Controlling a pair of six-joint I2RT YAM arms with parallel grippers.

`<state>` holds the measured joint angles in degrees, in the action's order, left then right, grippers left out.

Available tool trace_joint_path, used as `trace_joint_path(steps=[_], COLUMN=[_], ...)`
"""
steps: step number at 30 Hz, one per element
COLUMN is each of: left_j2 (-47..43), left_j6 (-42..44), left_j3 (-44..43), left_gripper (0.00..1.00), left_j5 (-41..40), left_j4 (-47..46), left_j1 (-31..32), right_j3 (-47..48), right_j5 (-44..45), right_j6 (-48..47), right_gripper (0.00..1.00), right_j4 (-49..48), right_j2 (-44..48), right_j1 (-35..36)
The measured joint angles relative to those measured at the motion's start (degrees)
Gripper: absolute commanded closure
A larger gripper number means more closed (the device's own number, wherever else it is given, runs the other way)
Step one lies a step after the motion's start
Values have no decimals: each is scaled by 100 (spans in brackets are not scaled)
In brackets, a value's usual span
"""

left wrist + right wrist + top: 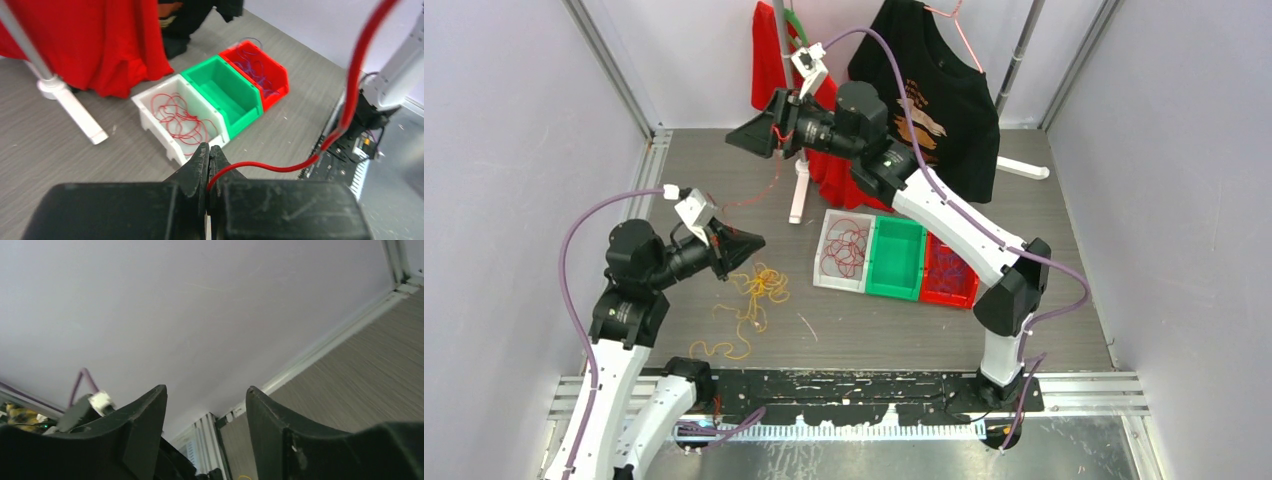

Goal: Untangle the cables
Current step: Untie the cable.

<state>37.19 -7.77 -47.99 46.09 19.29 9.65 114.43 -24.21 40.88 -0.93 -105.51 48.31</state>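
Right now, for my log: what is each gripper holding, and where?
Left gripper pinches a red cable well back from the gripper's tip; right gripper is open, holding nothing visible.

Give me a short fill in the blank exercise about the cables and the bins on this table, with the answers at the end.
1. The left tool is shut on a cable coloured ____.
2. The bin holding coiled red cables is ____.
3. The middle bin of the row is ____.
4. The loose pile of cables on the table is ____.
Missing words: red; white; green; yellow.
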Motion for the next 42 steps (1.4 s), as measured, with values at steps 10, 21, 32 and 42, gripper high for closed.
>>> trace_joint_path(steps=[10,21,32,42], left_j2=[861,1137,1403,1325], left_j6=[227,153,-109,-389], left_j3=[-1034,-1816,-2852,-3171], left_gripper=[100,100,100,100], left_j5=[-905,-1349,-1032,-785], left_j4=[332,356,378,372], left_j1=[-352,-546,-570,-573], right_j3=[-2426,-4170,-5268,-6081], right_j5=[-393,-745,861,1366], right_j6=[-772,-1233,-2022,-1648], right_gripper=[26,25,26,27], right_j4=[234,-372,-396,-1764], right_j2=[1261,2312,2326,2323], right_j1=[-225,-551,-352,-330])
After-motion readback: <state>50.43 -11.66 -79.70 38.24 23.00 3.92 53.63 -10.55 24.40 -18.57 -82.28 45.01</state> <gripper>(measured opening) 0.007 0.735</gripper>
